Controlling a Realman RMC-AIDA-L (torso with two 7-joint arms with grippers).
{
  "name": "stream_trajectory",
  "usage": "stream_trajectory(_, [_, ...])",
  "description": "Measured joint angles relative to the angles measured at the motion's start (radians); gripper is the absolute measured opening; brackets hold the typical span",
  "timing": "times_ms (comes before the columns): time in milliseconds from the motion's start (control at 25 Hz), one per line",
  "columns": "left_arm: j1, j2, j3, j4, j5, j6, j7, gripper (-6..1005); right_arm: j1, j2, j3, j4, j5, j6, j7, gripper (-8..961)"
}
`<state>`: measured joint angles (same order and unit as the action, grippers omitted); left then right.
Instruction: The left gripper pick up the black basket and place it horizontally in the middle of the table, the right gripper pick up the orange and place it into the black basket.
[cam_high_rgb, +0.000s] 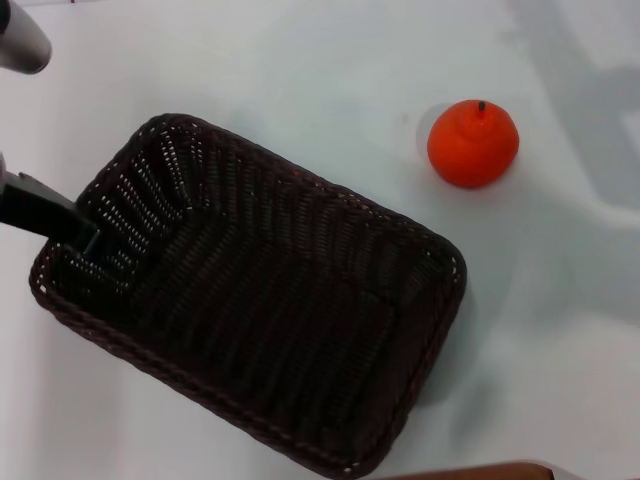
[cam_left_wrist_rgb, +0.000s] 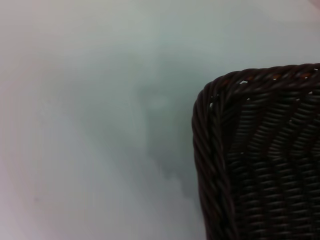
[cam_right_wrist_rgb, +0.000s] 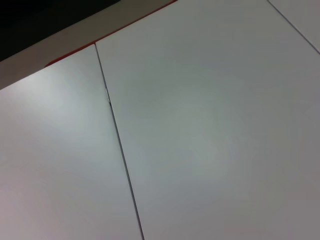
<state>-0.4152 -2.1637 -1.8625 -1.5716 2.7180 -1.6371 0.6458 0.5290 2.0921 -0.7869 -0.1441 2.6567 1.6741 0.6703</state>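
Observation:
The black basket (cam_high_rgb: 260, 300) is a large dark woven basket lying diagonally across the white table (cam_high_rgb: 300, 70), its long axis running from upper left to lower right. My left gripper (cam_high_rgb: 62, 222) is at the basket's left end, one dark flat finger (cam_high_rgb: 45, 208) inside the rim against the wall; the other finger is hidden. The basket's shadow lies offset from it, but it still rests on the table. One corner of the basket (cam_left_wrist_rgb: 260, 160) shows in the left wrist view. The orange (cam_high_rgb: 473, 142) sits on the table to the upper right, apart from the basket. My right gripper is out of view.
A grey cylindrical arm part (cam_high_rgb: 22, 38) shows at the top left corner. A brown edge (cam_high_rgb: 470, 470) runs along the bottom of the head view. The right wrist view shows only white panels with a seam (cam_right_wrist_rgb: 117, 140) and a red strip (cam_right_wrist_rgb: 125, 27).

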Motion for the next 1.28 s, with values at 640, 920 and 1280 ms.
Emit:
stream_trajectory(640, [-0.084, 0.001, -0.016, 0.032, 0.014, -0.035, -0.217, 164, 0.013, -0.001, 0.012, -0.048, 0.004, -0.034, -0.002, 928])
stream_trajectory(920, [-0.116, 0.001, -0.202, 0.071, -0.059, -0.022, -0.314, 165, 0.036, -0.004, 0.006, -0.106, 0.003, -0.122, -0.004, 928])
stream_trajectory(1280, [-0.094, 0.002, -0.285, 0.119, -0.060, 0.030, -0.361, 158, 0.065, -0.008, 0.003, -0.160, 0.000, -0.232, -0.009, 928])
